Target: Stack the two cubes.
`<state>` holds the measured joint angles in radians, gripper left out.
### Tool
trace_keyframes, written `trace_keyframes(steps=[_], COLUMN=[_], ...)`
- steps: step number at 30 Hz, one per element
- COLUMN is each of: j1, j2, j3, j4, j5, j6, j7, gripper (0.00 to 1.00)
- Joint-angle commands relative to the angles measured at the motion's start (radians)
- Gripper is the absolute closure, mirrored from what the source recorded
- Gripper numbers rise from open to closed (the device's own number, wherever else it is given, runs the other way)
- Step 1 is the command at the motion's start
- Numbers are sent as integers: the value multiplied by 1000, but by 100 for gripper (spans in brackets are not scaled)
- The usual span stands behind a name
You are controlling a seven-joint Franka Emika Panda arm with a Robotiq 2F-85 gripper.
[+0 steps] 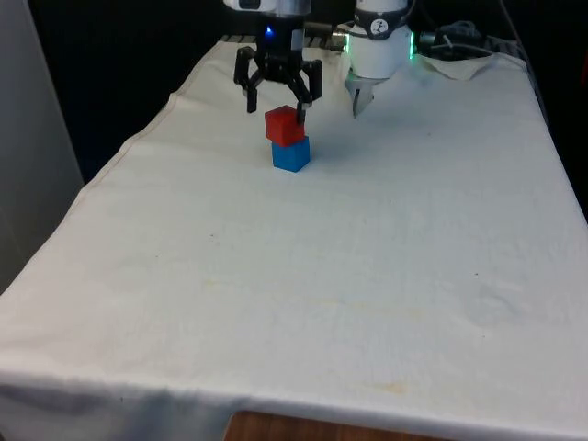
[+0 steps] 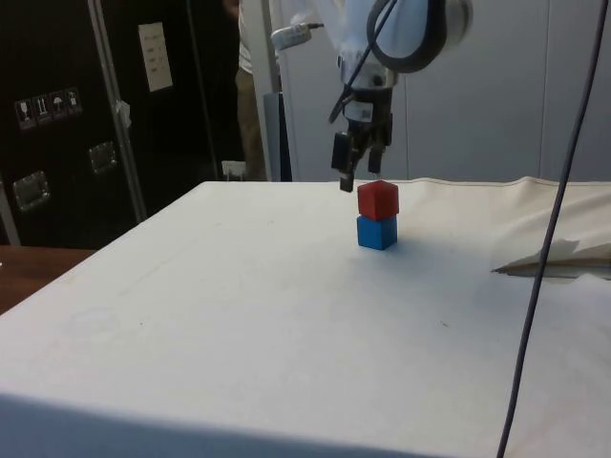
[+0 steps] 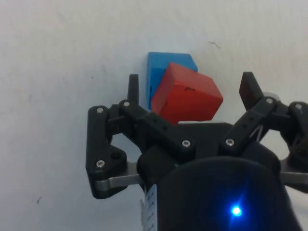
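A: Gripper hangs just above the stack, jaws spread wide, nothing between them.

B: Cube positions?

A: Red cube sits on the blue cube, on the cloth at the robot's end of the table. In the wrist view red is twisted relative to blue and shifted off-centre, one corner overhanging.

B: Handling?

A: Judged: small, rigid, light blocks; smooth faces, probably a bit slippery. If re-seating is needed, take red by two opposite flat sides, mid-height, jaws turned to match its twist. A corner grip would likely spin it.
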<state>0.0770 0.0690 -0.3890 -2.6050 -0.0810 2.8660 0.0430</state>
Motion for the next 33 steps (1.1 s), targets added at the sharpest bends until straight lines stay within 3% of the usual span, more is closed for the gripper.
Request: trace_keyframes(steps=[1, 33], j1=[2, 18], j2=[-2, -58], j3=[1, 46], j4=[13, 151], j5=[-5, -5], j6=[-20, -189], j7=[-1, -68], gripper=[0, 0])
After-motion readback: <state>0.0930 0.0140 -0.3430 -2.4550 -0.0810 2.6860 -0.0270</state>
